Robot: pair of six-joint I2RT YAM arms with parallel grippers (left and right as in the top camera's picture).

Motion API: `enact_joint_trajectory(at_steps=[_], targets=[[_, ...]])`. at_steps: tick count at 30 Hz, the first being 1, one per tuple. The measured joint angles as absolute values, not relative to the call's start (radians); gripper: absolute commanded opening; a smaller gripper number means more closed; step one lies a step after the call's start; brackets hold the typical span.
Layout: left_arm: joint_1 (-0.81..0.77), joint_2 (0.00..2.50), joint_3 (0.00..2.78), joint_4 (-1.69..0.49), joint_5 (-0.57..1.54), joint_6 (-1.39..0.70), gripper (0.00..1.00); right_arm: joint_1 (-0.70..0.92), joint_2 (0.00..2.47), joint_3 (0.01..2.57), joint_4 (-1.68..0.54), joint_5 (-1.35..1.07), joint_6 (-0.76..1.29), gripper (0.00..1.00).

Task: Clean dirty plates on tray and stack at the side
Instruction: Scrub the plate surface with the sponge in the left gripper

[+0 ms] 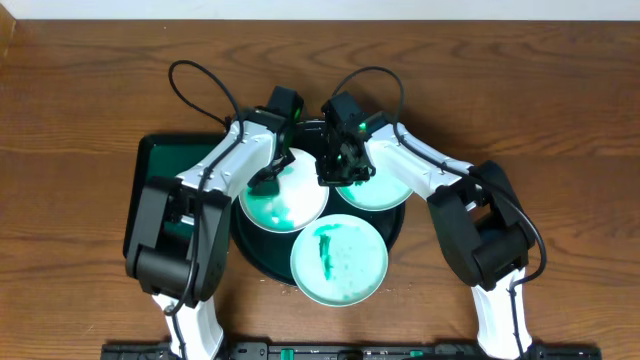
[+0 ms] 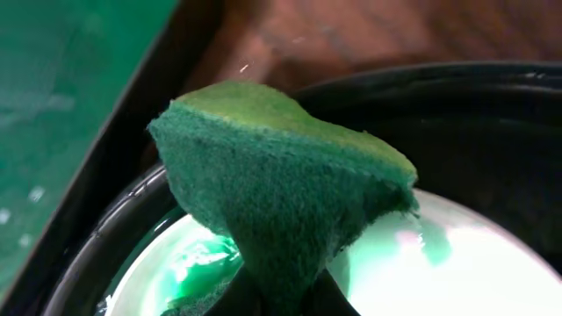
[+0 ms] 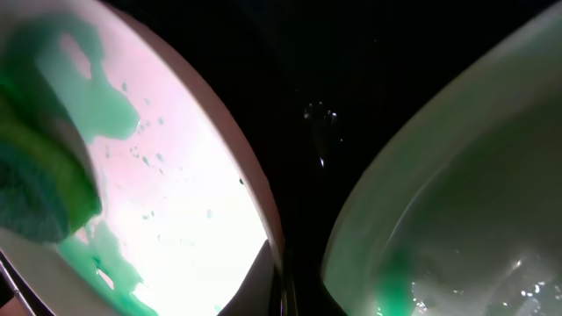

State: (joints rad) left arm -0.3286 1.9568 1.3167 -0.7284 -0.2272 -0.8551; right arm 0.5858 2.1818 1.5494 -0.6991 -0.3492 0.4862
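Note:
The black tray (image 1: 392,232) holds three plates. The white plate (image 1: 295,205) lies at its left with green smears. One mint plate (image 1: 385,190) lies at the right and another (image 1: 340,265) at the front, half over the rim. My left gripper (image 1: 268,178) is shut on a green sponge (image 2: 281,193) and holds it on the white plate (image 2: 465,263). My right gripper (image 1: 335,172) is shut on the white plate's right rim (image 3: 272,237), beside the right mint plate (image 3: 457,219). The sponge also shows at the left of the right wrist view (image 3: 35,193).
A dark green rectangular tray (image 1: 158,165) lies left of the black tray, under my left arm; it also shows in the left wrist view (image 2: 53,96). Brown wooden table (image 1: 560,110) surrounds both trays.

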Motion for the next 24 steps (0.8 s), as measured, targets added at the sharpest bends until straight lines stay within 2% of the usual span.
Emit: enact_joint_trajectory(at_steps=[5,11,15,19,24], targets=[[-0.329,1.958,1.316,-0.682,-0.205,-0.722,0.07,0.586,2.183,1.549,-0.702,-0.35,0.487,0.01],[-0.317,1.958,1.316,-0.633,-0.009,-0.496,0.07,0.585,2.183,1.549,-0.701,-0.351,0.489,0.01],[-0.314,1.958,1.319,-0.635,0.083,-0.42,0.07,0.585,2.184,1.549,-0.701,-0.351,0.489,0.01],[-0.307,1.948,1.352,-0.735,0.071,-0.443,0.07,0.585,2.184,1.549,-0.701,-0.351,0.489,0.01],[-0.277,1.856,1.364,-0.882,-0.057,-0.577,0.07,0.585,2.184,1.549,-0.701,-0.351,0.489,0.01]])
